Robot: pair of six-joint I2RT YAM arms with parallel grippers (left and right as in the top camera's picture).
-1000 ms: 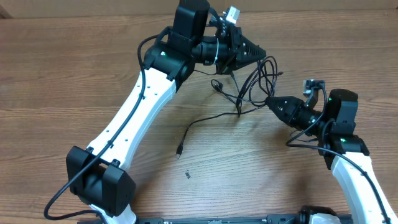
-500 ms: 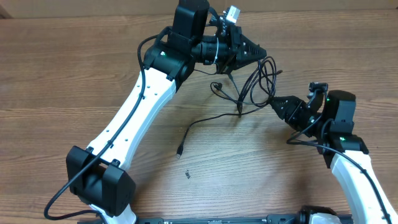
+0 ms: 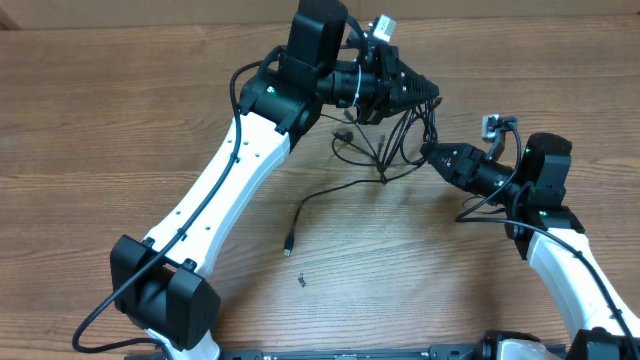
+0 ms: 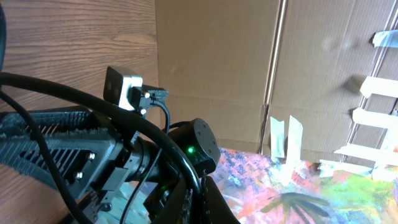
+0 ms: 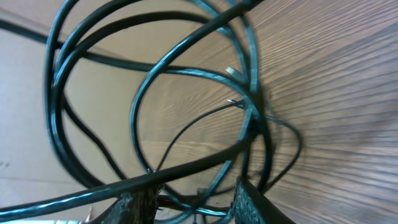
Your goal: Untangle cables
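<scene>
Black cables (image 3: 383,170) are hanging in a loose tangle of loops from the tip of the left gripper (image 3: 428,93). Its jaws are pressing fully together on several strands and holding the upper loops clear of the wooden worktop (image 3: 120,120). Near the left gripper, on the other side of the tangle, the right gripper (image 3: 430,152) is pointing its tip into the same loops. From the right wrist, its fingers (image 5: 249,202) are standing apart, and thin strands are crossing the gap between them. Whether either finger is touching a strand is not clear, and nothing is being pinched there. One strand is trailing away from the left gripper toward the base of its own arm. It is lying flat on the worktop and ending in a small plug (image 3: 288,245), well apart from the left gripper. A second short end (image 3: 345,135) is curling just beside the left gripper's body.
</scene>
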